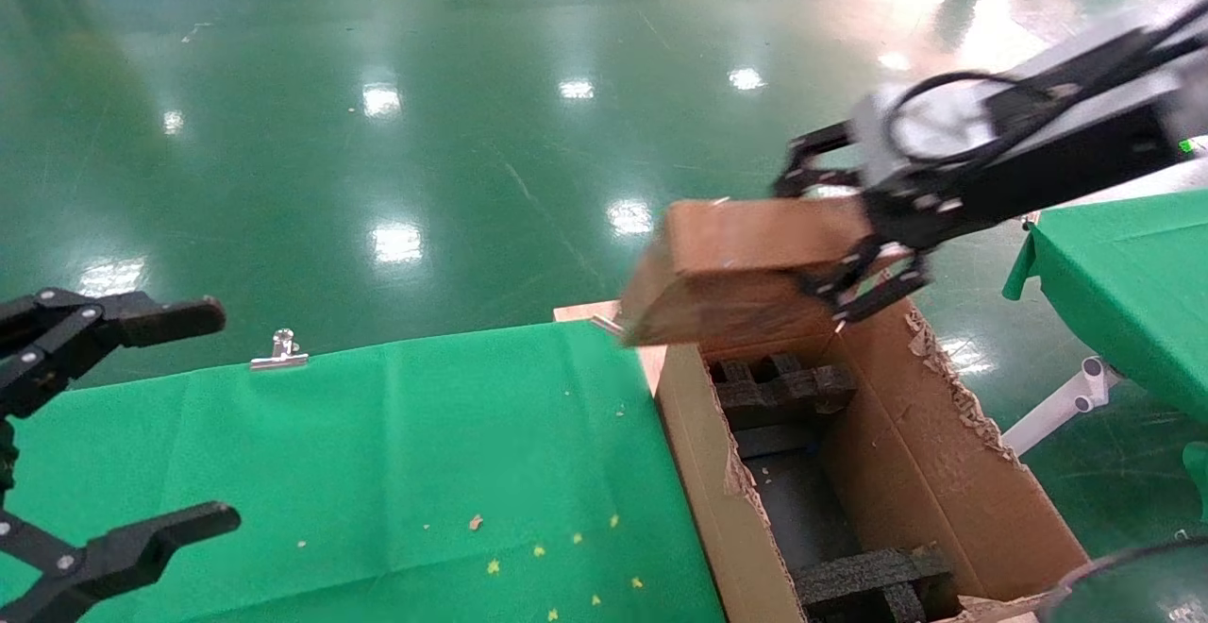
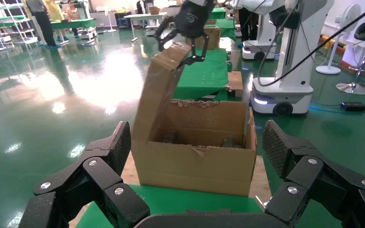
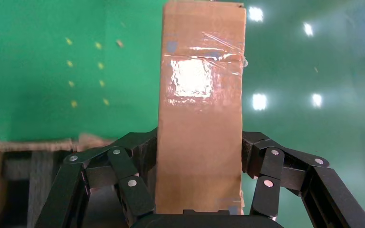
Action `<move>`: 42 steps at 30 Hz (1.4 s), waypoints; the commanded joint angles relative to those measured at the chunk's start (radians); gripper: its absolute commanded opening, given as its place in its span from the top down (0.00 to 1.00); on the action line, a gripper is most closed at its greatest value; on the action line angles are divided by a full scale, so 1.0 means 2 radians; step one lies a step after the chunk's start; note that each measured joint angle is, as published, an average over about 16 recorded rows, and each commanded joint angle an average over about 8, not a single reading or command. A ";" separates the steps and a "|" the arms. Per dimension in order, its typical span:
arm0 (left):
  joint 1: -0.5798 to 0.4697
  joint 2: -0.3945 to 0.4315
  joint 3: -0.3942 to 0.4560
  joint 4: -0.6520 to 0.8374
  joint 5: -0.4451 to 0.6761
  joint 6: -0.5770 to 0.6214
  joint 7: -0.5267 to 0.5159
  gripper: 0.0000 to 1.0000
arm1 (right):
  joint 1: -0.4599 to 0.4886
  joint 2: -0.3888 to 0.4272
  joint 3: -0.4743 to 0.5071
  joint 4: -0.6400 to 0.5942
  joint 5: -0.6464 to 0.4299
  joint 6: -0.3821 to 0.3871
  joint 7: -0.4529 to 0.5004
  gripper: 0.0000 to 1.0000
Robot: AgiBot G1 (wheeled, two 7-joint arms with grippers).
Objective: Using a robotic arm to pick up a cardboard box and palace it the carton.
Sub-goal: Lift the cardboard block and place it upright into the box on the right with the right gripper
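Note:
My right gripper (image 1: 845, 231) is shut on the small brown cardboard box (image 1: 731, 269), its fingers pressed to the box's two long sides. It holds the box in the air above the far end of the large open carton (image 1: 944, 472), which has torn flaps and black foam inserts (image 1: 779, 387) inside. The right wrist view shows the taped box (image 3: 200, 109) between the fingers. The left wrist view shows the carton (image 2: 195, 161) with the box (image 2: 159, 88) hanging over its edge. My left gripper (image 1: 123, 425) is open and empty at the near left.
The carton stands against the right edge of a table with a green cloth (image 1: 377, 472). A metal clip (image 1: 279, 349) holds the cloth at its far edge. Another green-covered table (image 1: 1123, 274) is at the right. Shiny green floor lies beyond.

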 commanded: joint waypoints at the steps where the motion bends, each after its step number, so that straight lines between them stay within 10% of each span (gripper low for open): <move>1: 0.000 0.000 0.000 0.000 0.000 0.000 0.000 0.00 | 0.017 0.013 -0.015 -0.001 -0.004 -0.001 -0.001 1.00; 19: 0.000 0.000 0.000 0.000 0.000 0.000 0.000 0.00 | 0.061 0.088 -0.169 -0.047 -0.005 0.003 0.014 1.00; 42: 0.000 0.000 0.000 0.000 0.000 0.000 0.000 0.00 | -0.074 0.096 -0.183 -0.123 0.106 0.120 0.215 1.00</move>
